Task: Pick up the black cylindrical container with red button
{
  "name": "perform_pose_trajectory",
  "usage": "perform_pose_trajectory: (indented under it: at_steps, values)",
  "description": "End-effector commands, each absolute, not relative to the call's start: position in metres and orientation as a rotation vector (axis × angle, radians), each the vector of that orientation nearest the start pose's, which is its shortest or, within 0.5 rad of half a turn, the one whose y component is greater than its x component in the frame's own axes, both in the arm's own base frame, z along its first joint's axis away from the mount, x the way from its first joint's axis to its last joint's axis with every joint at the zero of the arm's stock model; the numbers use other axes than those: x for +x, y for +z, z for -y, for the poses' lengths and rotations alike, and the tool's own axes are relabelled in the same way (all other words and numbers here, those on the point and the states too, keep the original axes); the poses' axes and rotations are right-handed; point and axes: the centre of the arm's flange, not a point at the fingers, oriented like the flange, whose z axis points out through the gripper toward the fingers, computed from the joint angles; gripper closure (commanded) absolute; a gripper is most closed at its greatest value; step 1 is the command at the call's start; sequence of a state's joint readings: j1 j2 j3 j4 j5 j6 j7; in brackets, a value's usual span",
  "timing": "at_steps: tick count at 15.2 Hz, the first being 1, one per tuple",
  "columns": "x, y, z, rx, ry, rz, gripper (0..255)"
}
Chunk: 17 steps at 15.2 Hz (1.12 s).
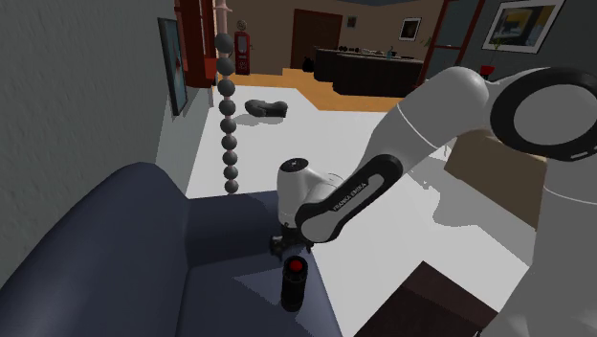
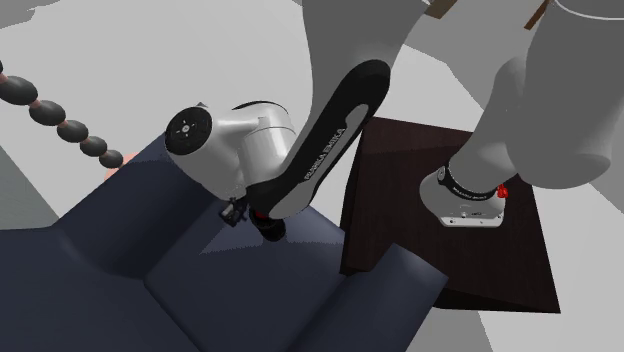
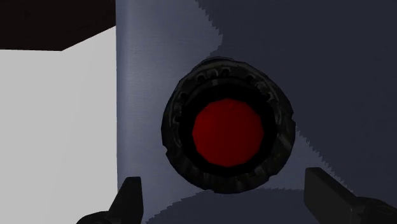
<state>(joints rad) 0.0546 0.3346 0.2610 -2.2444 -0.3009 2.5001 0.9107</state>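
First, the setting, taken across the shoulder view from left to right.

- Item: grey wall (image 1: 67, 105) carrying a framed picture (image 1: 172, 62).
- Item: dark navy sofa (image 1: 115, 249), the work surface, at the lower left. Its seat cushion runs under the arm.
- Item: vertical string of dark beads (image 1: 229, 115), rising from beside the sofa's back.
- Item: white floor (image 1: 325, 134), with a dark lumpy object (image 1: 266, 108) lying on it, well apart from the sofa.
- Item: beyond that, a strip of orange-brown floor (image 1: 335, 91), a red upright unit (image 1: 244, 53), a dark brown door (image 1: 316, 38) and a long dark counter (image 1: 368, 67). The things on the counter are too small to name.
- Item: white arm (image 1: 431, 124), reaching from the view's right down to the sofa seat.
- Item: second framed picture (image 1: 521, 24), on the far right wall.
- Item: dark brown stand (image 1: 440, 306), at the lower right, just beside the sofa.

Containers, one entry.

- Black cylindrical container (image 1: 294, 280), upright on the sofa seat near the cushion's front edge, directly under the hand. Its top is a round red button (image 3: 228, 130) set inside a ribbed black rim. Its contents cannot be seen.

Gripper (image 3: 226, 191): released. Its two black fingers (image 3: 130, 200) stand wide apart and touch nothing, with the container between and below them. The gripper hangs above the button, looking straight down on it.
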Motion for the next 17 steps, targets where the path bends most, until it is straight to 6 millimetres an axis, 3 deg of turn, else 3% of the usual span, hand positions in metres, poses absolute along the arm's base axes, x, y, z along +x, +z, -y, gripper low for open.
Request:
perform_pose_trajectory:
  at_steps: [1, 4, 6, 7, 17]
  values:
    - [0.509, 0.205, -0.172, -3.194, -0.006, -0.581, 0]
    - [0.509, 0.186, -0.172, -3.194, -0.006, -0.581, 0]
    - [0.509, 0.186, -0.172, -3.194, -0.006, -0.581, 0]
    - [0.509, 0.185, -0.173, -3.194, -0.006, -0.581, 255]
    - [0.509, 0.191, -0.172, -3.194, -0.006, -0.581, 255]
